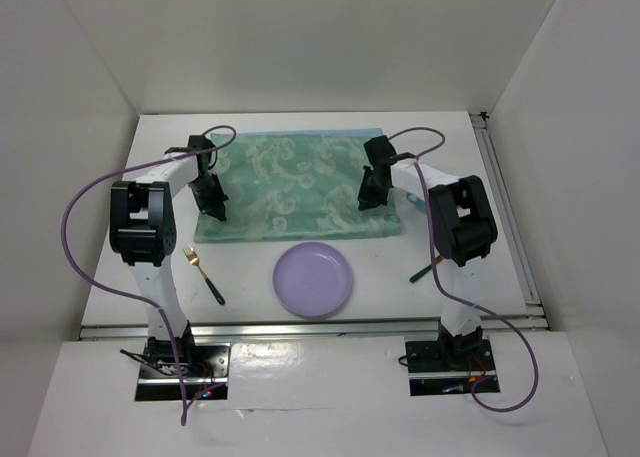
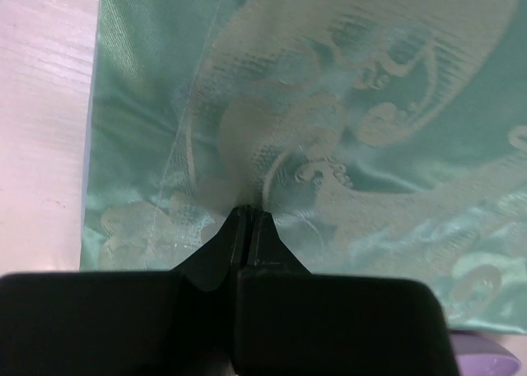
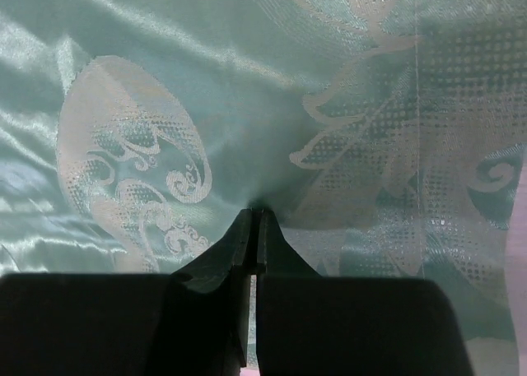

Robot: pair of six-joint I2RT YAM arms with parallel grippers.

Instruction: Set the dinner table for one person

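Two end effectors pinch the green placemat [image 1: 295, 182], fingers closed on cloth: the left end effector [image 1: 213, 209] at its near-left corner, the right end effector [image 1: 368, 199] beside its right edge. The white worktop [image 1: 250, 272] spans the walled enclosure. A purple plate [image 1: 313, 280] sits just beside the placemat's near edge, and a fork [image 1: 203, 274] lies on bare surface to the left.

- Green patterned cloth placemat [image 1: 300, 187], spread flat, with pale swirl motifs.
- Round purple plate [image 1: 314, 279], just beside the placemat's near edge.
- Fork [image 1: 203, 274] with gold tines and a dark handle, lying left of the plate.
- Dark-handled utensil [image 1: 422, 273] right of the plate, partly hidden; its kind is unclear.
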